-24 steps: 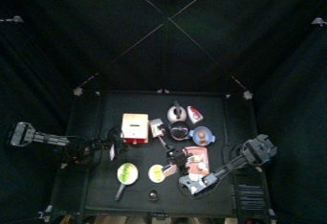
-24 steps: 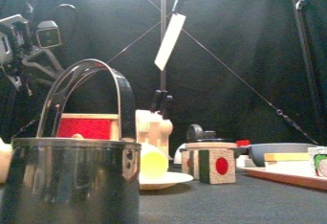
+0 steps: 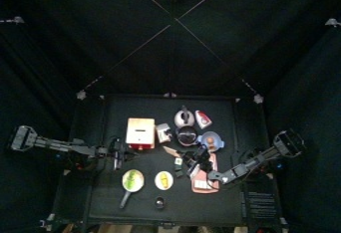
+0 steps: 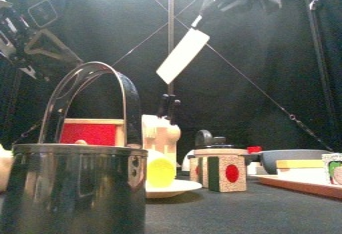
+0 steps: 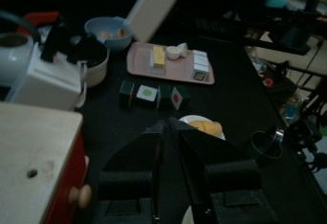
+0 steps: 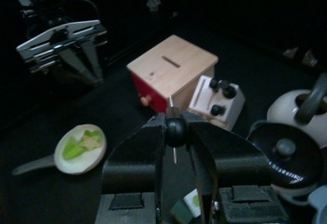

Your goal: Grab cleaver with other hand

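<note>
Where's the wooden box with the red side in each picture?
Top view: the wooden box with a red side sits on the left half of the table.
Front view: low on the left, behind the shiny metal pot.
Left wrist view: bottom-left corner.
Right wrist view: just above the middle.
Shared landmark: the white cleaver, up in the air in the front and left wrist views.
</note>
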